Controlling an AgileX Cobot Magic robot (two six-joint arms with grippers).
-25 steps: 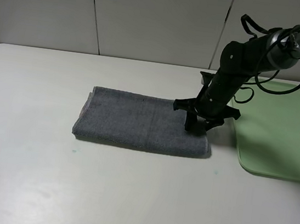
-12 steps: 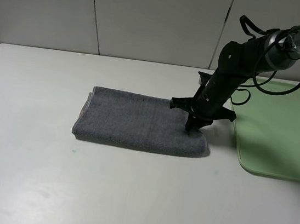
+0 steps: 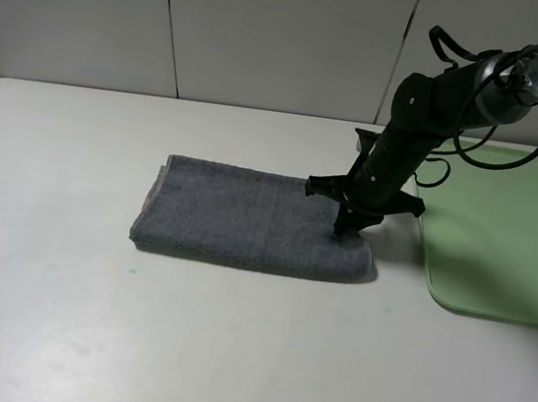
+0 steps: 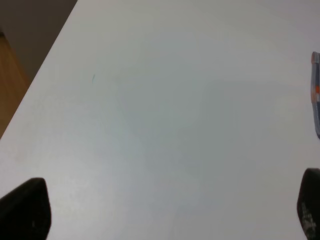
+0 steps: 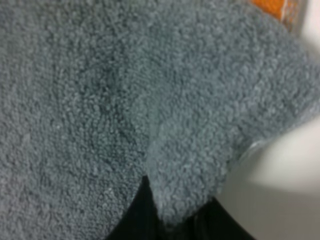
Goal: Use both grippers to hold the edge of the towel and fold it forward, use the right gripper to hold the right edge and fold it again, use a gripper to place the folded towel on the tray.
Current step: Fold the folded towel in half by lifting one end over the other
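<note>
The black right gripper (image 3: 350, 226) pinched the folded grey terry towel (image 3: 246, 228) at its right edge; a shallow pinch might slip.

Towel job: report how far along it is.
Done: the towel looks folded once, a long strip. In hand: the right gripper pinches its right edge, a flap raised in the right wrist view. Left: the second fold and the move onto the tray.
</note>
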